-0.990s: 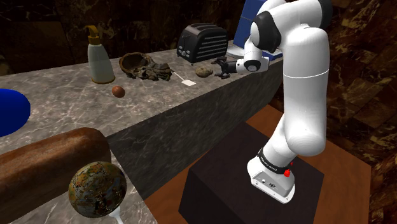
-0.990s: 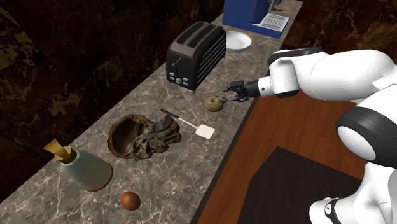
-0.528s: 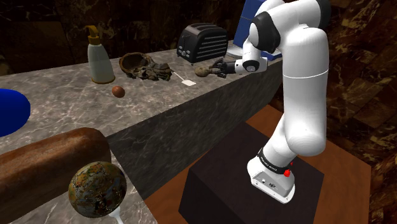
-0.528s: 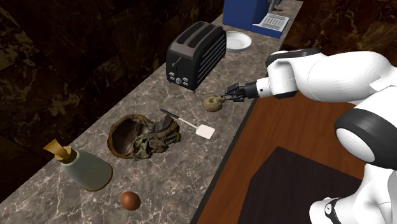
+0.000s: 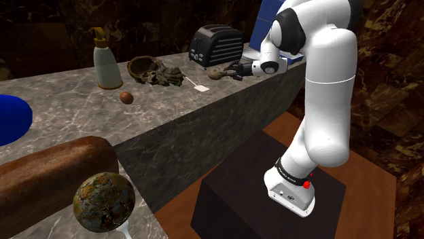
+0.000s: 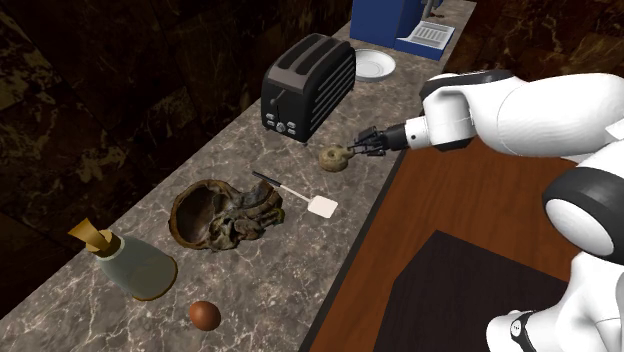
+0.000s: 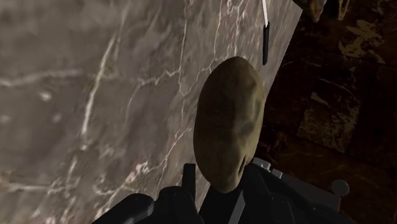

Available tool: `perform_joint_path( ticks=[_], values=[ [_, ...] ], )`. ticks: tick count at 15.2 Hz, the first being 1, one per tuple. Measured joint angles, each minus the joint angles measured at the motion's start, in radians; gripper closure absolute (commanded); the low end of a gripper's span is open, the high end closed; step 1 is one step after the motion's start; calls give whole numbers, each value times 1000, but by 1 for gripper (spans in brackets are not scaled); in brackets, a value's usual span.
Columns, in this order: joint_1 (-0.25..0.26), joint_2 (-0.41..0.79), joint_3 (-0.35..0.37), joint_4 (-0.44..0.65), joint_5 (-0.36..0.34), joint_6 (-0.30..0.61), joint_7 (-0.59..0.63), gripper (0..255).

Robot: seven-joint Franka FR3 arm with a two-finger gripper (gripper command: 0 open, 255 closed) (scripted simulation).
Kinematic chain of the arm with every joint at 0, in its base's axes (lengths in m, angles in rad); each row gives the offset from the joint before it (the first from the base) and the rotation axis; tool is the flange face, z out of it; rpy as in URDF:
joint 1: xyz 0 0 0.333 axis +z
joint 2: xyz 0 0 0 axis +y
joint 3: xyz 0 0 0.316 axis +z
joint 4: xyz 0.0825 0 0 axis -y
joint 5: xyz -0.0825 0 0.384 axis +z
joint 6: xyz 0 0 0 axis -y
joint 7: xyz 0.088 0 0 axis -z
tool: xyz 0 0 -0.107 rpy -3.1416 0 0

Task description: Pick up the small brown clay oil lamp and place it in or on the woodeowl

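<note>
Currently the grasp is being finished: the oil lamp [image 7: 229, 127], at the counter [image 6: 300, 260] edge near the toaster [image 6: 308, 85], is being clasped at its near end by the gripper [image 6: 356, 150], as the wrist view is showing. A lift and carry are being called for next. The wooden bowl [image 6: 195, 215], well apart, is being shown by the second exterior view.

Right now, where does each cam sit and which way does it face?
Shoulder view: beside and behind the stand, looking along the counter toward the toaster; the white arm shows.
Second exterior view: high over the counter, looking down; arm and gripper show at its right.
Wrist view: on the hand, facing the oil lamp and counter; black gripper shows.
Shared: both exterior views show the gripper at the oil lamp, beside the toaster.
</note>
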Motion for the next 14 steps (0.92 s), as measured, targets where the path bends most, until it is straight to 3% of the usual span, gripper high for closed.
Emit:
perform_joint_path(
  ticks=[14],
  values=[
    [157, -199, -139, 15, -178, 132, 128, 255]
  ],
)
